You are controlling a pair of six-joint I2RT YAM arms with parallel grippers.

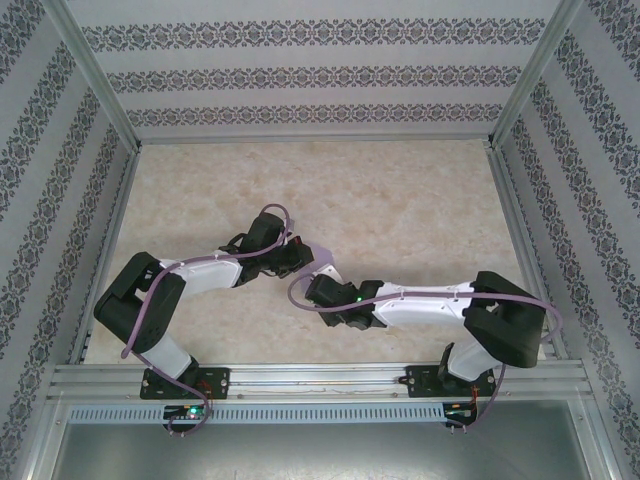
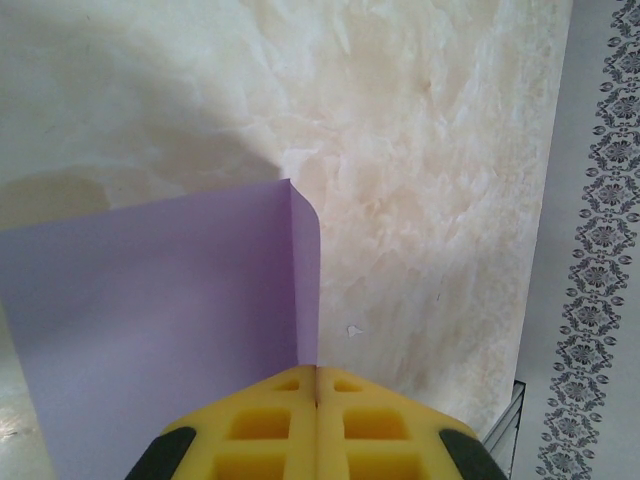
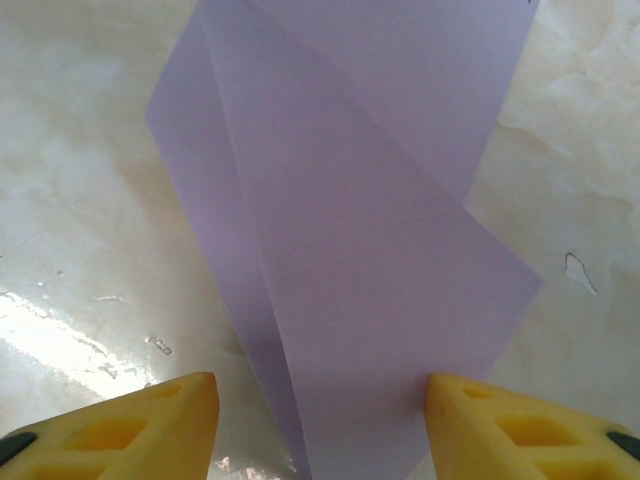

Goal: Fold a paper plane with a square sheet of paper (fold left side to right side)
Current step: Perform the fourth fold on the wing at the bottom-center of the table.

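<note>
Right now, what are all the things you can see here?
paper: one sheet, purple, partly folded, lying on the table.
table: one, creamy marble look, under everything.
walls: three, white with dark patterned stripes, around the table.
metal rail: one, silver, along the near edge.
left arm: one, white and black.
right arm: one, white and black.
left pincer: yellow, shut on the paper's edge.
right pincer: yellow, open over the paper.

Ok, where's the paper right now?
The paper sits at the middle of the table, its lifted edge pinched by the left gripper, the rest lying between the open right gripper's fingers.
</note>
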